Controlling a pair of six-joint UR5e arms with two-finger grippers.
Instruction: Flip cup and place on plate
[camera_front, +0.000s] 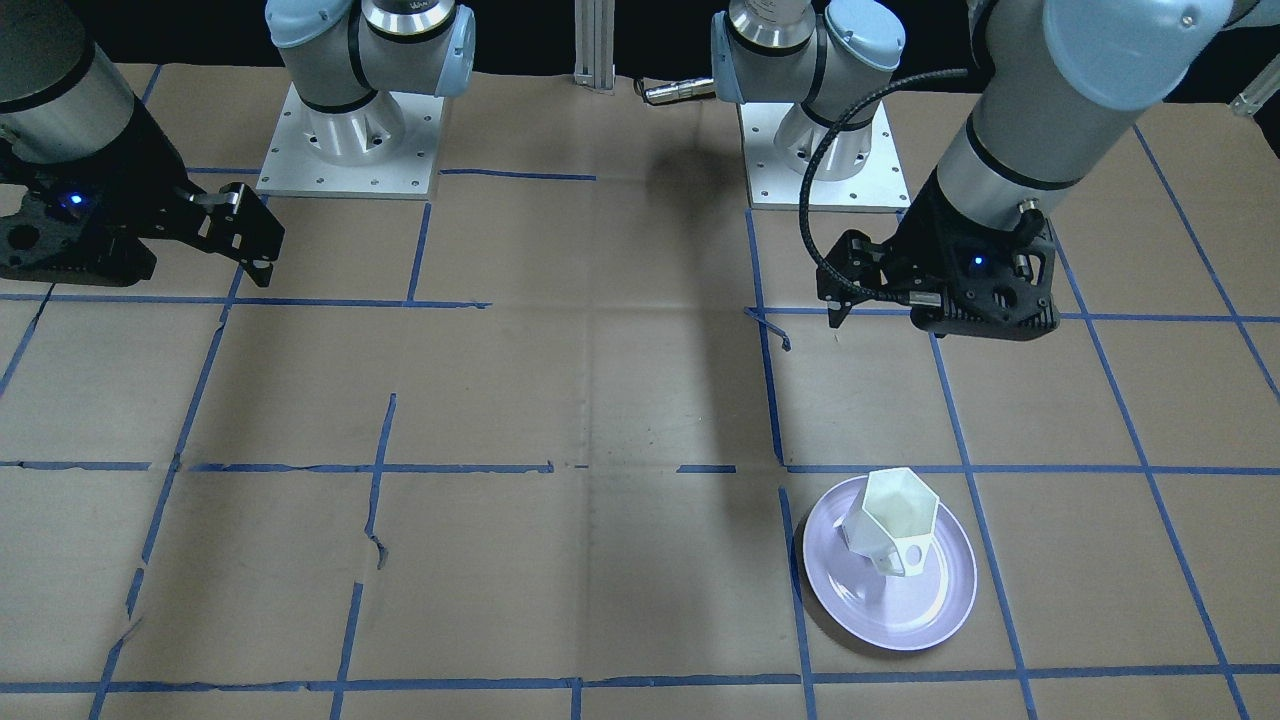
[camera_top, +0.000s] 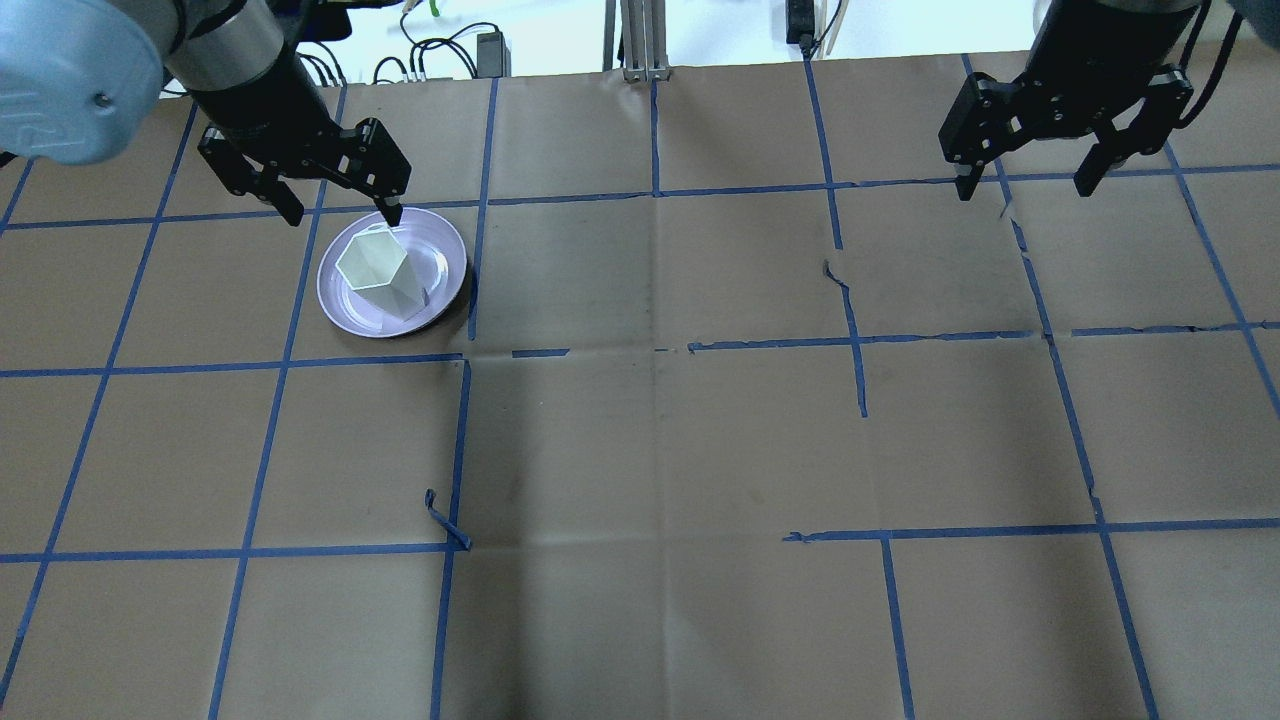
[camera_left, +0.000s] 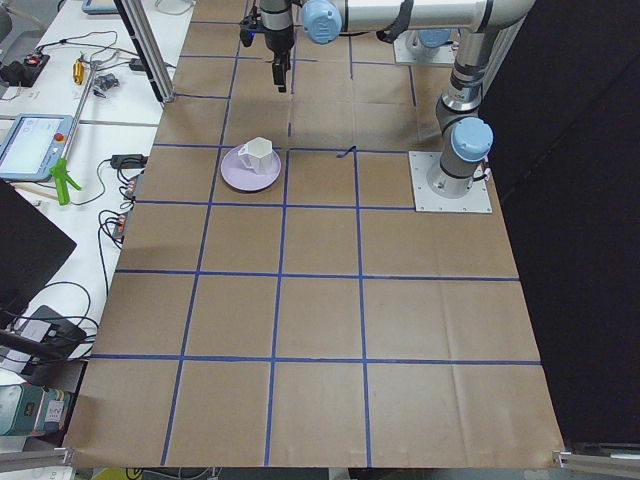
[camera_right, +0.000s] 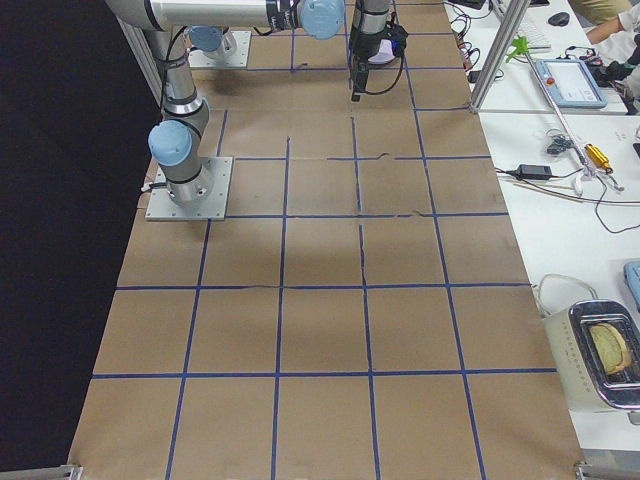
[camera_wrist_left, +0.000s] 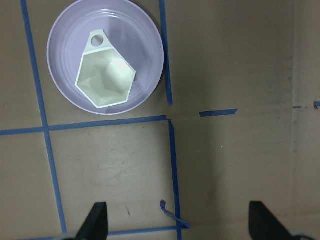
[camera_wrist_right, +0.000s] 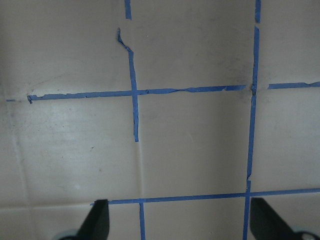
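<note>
The cup (camera_top: 378, 272) stands mouth-up on the plate (camera_top: 440, 250), its handle turned away from the robot's bases. The left gripper (camera_top: 340, 212) hangs above the plate's far edge with its fingers spread wide and nothing between them. The right gripper (camera_top: 1023, 190) is well apart over the paper-covered table (camera_top: 650, 430), its fingers wide as well and holding nothing.

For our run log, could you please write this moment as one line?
cup upright on plate | left gripper: jaws open, empty | right gripper: jaws open, empty
</note>
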